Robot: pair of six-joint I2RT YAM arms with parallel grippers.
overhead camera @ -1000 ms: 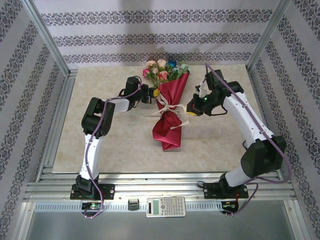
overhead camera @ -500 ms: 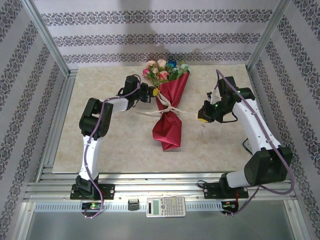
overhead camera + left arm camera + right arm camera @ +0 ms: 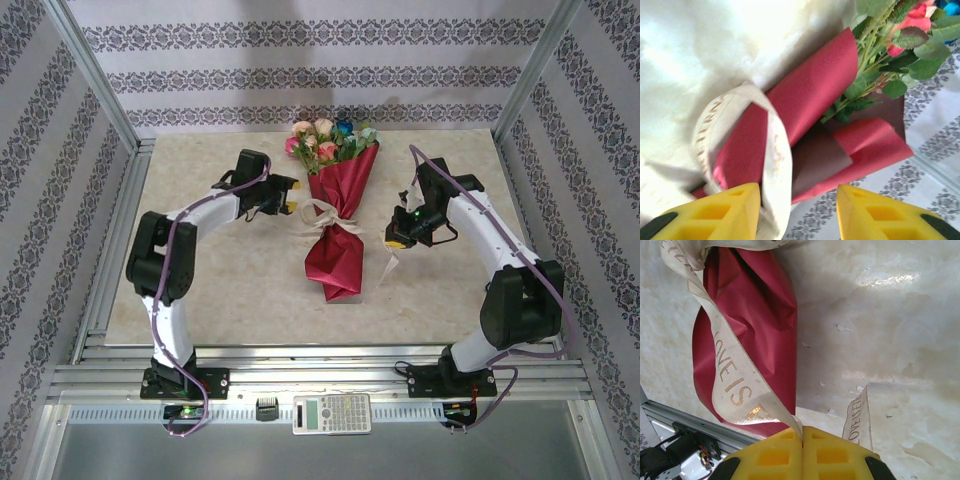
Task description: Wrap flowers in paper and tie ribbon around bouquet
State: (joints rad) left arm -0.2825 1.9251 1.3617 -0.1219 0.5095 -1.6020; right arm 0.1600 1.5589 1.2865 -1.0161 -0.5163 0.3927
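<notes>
Here the tying step is under way. The bouquet (image 3: 335,215) lies mid-worktop (image 3: 220,290), ribbon (image 3: 322,208) round its waist. The right claw (image 3: 396,240) is clamped on a ribbon end. The left claw (image 3: 290,197) stands partly open beside the loop, gripping nothing. The next move probably calls for drawing the knot snug.

Overhead plus wrist close-ups of bouquet (image 3: 345,180)
</notes>
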